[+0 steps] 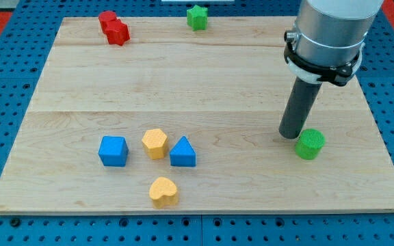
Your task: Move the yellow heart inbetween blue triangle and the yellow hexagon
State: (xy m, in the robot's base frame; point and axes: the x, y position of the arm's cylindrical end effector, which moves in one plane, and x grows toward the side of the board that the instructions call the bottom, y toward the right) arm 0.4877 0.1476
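Task barely begun: yellow heart block (163, 191) lies below yellow hexagon block (154, 143) and blue triangle block (182, 152), lower left; my tip (291, 135) far right; no pincer fitted.

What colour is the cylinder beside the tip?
Green cylinder, just right of my tip; camera view.

My arm showed as a broad, pale grey metal cylinder (334, 24), ringed at its base by a black clamp edged in white. Below it ran my straight dark grey rod (299, 106), smooth and unmarked, down to my tip (291, 134).
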